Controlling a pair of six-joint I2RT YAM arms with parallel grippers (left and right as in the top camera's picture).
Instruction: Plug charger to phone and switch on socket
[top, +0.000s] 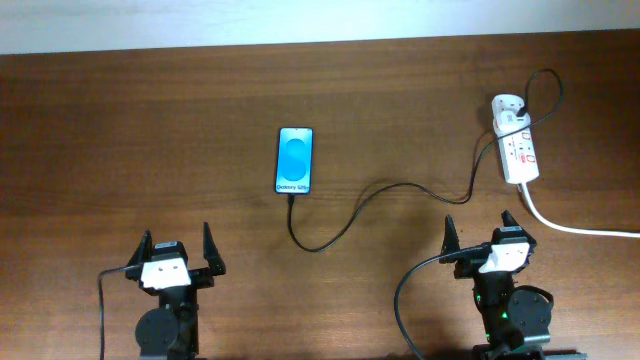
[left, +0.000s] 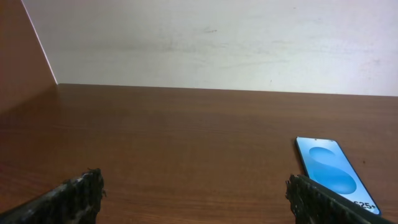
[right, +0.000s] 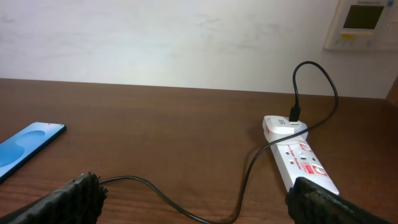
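Observation:
The phone (top: 295, 160) lies screen up at the table's middle, its blue screen lit; it also shows in the left wrist view (left: 333, 173) and the right wrist view (right: 28, 147). The black charger cable (top: 385, 190) runs from the phone's near end in a curve to the white socket strip (top: 517, 145) at the right, where it is plugged into the far end (right: 294, 115). The cable's small plug meets the phone's near edge (top: 290, 198). My left gripper (top: 177, 252) is open and empty near the front edge. My right gripper (top: 483, 235) is open and empty, just in front of the socket (right: 298, 158).
The socket's thick white cord (top: 580, 228) trails off to the right edge. A pale wall (left: 217, 43) stands behind the table's far edge. A white wall panel (right: 360, 23) hangs at the upper right.

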